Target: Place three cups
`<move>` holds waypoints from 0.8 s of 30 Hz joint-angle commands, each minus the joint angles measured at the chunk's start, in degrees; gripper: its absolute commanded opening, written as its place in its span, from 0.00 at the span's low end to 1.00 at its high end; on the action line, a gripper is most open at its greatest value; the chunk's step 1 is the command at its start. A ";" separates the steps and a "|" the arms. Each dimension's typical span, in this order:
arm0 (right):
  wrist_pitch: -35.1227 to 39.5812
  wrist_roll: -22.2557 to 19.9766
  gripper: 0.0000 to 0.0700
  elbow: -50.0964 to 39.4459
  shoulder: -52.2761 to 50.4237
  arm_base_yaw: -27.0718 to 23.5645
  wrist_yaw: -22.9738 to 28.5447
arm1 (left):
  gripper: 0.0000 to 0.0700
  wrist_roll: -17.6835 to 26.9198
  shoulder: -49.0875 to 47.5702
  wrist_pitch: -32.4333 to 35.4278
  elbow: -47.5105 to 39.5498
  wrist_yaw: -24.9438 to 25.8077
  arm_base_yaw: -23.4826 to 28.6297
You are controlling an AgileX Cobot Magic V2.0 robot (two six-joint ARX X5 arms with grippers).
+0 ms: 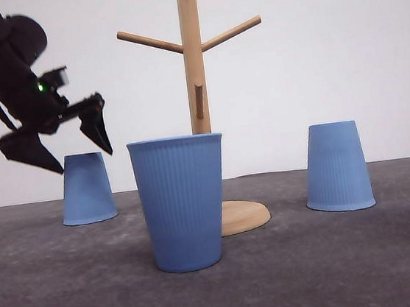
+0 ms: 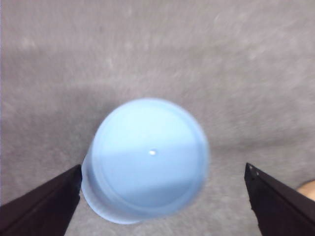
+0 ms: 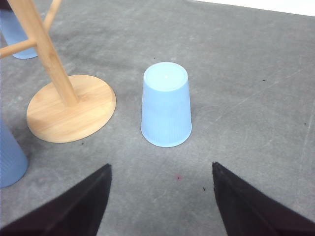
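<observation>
**A:** Nearest the front camera, right at the middle of the grey table, stands one cup, mouth up. Leave that one alone for now?

**B:** I would. The step in hand looks like the left one. Behind it and to the left, the left cup sits upside down, base up, and the left gripper hangs just above it with its jaws spread wide and nothing between them.

**A:** How well is it lined up?

**B:** In the left wrist view the round base sits between the two fingers, but nearer one fingertip than the other. I'd centre it first, so that neither finger strikes the base on the way down.

**A:** And the grip?

**B:** Come down past the base and close on the ribbed wall. The cup tapers towards the base, so a grip up there could slide off; squeeze gently, since it looks thin-walled.

**A:** Further back?

**B:** The wooden rack stands behind the middle cup, on its round foot. To its right the third cup is also inverted, well apart from the foot. The right gripper is open above the table, short of that cup and empty.
</observation>
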 commanded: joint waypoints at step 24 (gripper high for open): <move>0.95 -0.24 0.59 0.68 0.20 0.22 0.00 | 0.55 0.20 4.39 3.09 1.38 -1.64 -0.13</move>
